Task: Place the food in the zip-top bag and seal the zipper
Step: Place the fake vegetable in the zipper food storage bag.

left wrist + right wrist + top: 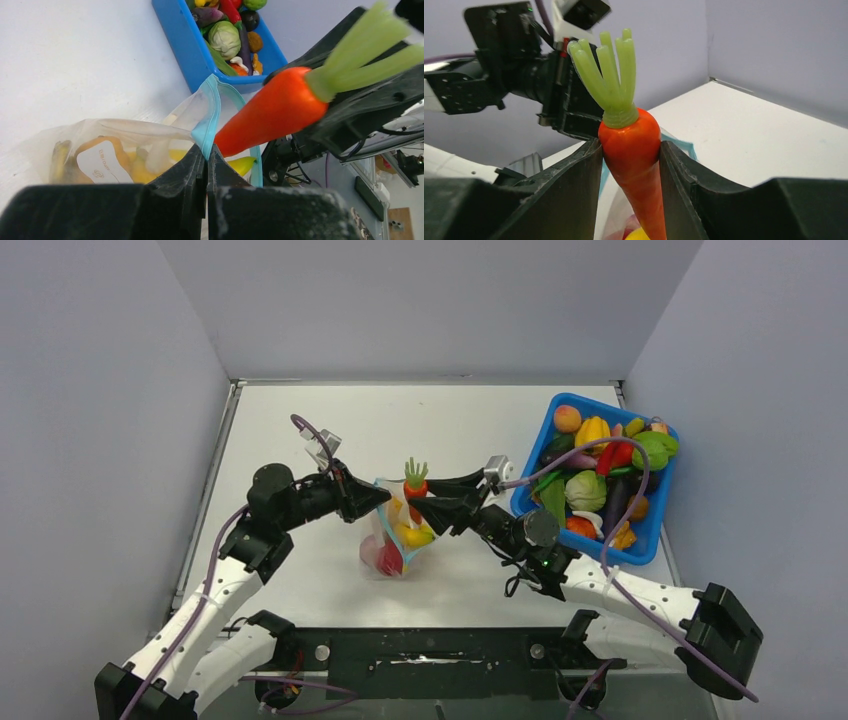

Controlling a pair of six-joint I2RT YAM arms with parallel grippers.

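The left pincer [372,498] is clamped shut on the thin light blue zipper strip [212,107] of the crinkly clear plastic zip-top bag [392,545], holding its mouth up above the white counter [300,430]. Yellow and red toy food pieces [412,536] lie inside the bag. The right pincer [425,505] grips an orange plastic carrot with green leaves [414,480], tip down at the mouth. A blue plastic bin [538,450] of toy produce stands at the far right.

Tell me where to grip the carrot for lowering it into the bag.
Grip the thick orange shoulder just under the green top, fingers closing from opposite sides, as the right end effector does now. The carrot tapers, so held there it points tip-first into the zip-top bag, whose zipper the left end effector pinches.
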